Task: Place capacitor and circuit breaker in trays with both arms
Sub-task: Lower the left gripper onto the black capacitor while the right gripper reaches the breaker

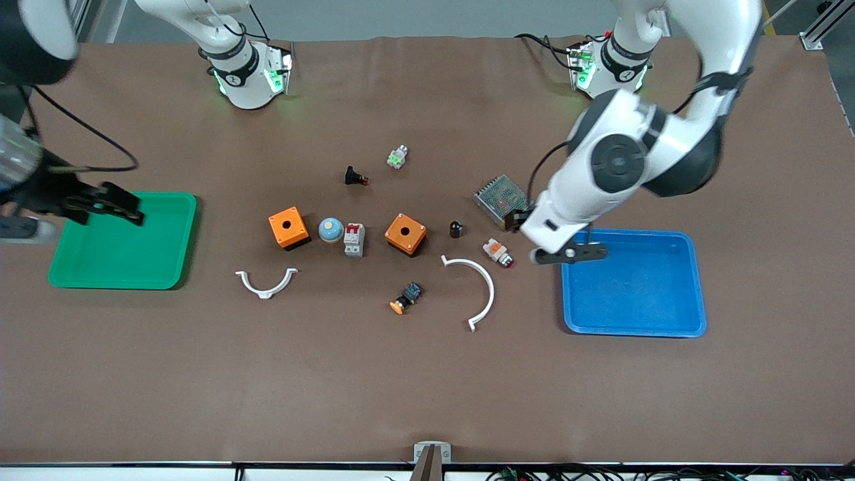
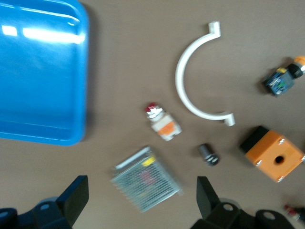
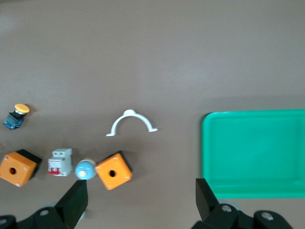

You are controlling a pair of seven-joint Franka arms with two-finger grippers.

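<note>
The capacitor (image 1: 456, 229) (image 2: 208, 154), a tiny black cylinder, stands on the table beside an orange box (image 1: 405, 234). The white-grey circuit breaker (image 1: 354, 239) (image 3: 59, 162) with red levers lies between a blue dome button (image 1: 330, 230) and that box. My left gripper (image 1: 570, 254) (image 2: 141, 198) hangs open and empty above the mesh unit (image 2: 147, 185), by the blue tray (image 1: 695, 280). My right gripper (image 1: 123, 206) (image 3: 140, 200) is open and empty in the air by the green tray (image 1: 167, 267) (image 3: 252, 152), at the edge toward the parts.
A second orange box (image 1: 289, 228), two white curved clamps (image 1: 266, 283) (image 1: 475, 288), a white-and-orange cylinder (image 1: 498, 252), a yellow-capped button (image 1: 406, 298), a black push-button (image 1: 355, 177) and a green-white part (image 1: 397, 157) lie around the middle. Both trays hold nothing.
</note>
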